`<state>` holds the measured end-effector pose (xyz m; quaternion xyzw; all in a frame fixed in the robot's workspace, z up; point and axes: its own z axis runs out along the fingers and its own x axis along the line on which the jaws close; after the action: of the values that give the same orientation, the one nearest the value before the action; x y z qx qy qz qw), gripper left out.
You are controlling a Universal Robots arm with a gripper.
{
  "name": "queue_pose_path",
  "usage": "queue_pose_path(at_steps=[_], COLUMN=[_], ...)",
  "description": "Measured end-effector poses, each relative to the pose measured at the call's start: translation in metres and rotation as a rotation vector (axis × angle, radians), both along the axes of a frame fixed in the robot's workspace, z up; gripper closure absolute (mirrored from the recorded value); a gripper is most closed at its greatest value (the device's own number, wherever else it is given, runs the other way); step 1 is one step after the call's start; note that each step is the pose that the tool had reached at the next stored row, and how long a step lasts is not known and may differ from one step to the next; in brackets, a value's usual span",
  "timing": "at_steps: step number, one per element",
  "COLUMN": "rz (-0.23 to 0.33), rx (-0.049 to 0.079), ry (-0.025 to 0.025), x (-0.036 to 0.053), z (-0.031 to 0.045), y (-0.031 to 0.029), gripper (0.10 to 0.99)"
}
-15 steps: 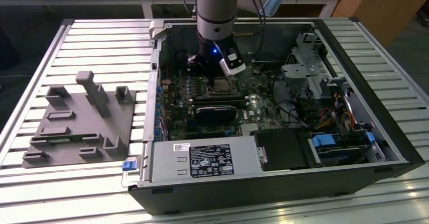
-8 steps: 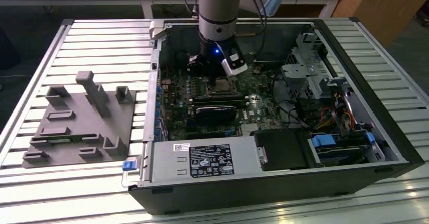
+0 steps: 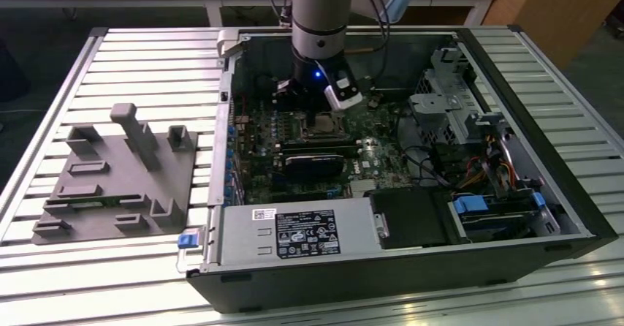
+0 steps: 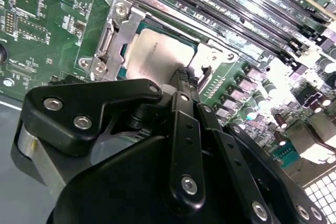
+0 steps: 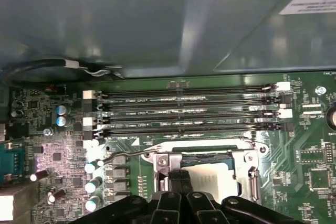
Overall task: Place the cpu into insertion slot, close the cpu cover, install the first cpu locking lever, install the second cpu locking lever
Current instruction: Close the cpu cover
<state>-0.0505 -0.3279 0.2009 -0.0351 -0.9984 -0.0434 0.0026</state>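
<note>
The cpu (image 4: 156, 53) lies in the insertion slot (image 3: 320, 127) on the green board, its dull silver top showing through the cut-out of the cpu cover (image 4: 116, 31). The cover lies flat over the chip in both wrist views. A thin wire locking lever (image 5: 135, 153) runs along the socket's edge beside the memory slots. My gripper (image 4: 182, 74) is shut, its black fingertips pressed together with nothing between them, low over the socket's edge next to the cpu (image 5: 216, 178). In the exterior view the arm (image 3: 317, 41) reaches straight down into the open computer case above the socket.
Long black memory slots (image 5: 189, 107) lie just beyond the socket, then the case wall (image 5: 157, 19). The silver-grey power supply box (image 3: 292, 232) fills the case's near side; a drive cage (image 3: 458, 99) and cables (image 3: 487, 169) sit at the exterior view's right. A grey fixture plate (image 3: 117, 176) lies left.
</note>
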Motion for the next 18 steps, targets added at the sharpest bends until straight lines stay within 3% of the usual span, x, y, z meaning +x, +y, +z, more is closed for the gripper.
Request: queue_pose_path(at_steps=[9, 18], rz=[0.000, 0.000], rx=[0.000, 0.000], ry=[0.0023, 0.0021], x=[0.0150, 0.0163], z=[0.0000, 0.0049], y=[-0.0001, -0.0002], gripper=[0.980, 0.980])
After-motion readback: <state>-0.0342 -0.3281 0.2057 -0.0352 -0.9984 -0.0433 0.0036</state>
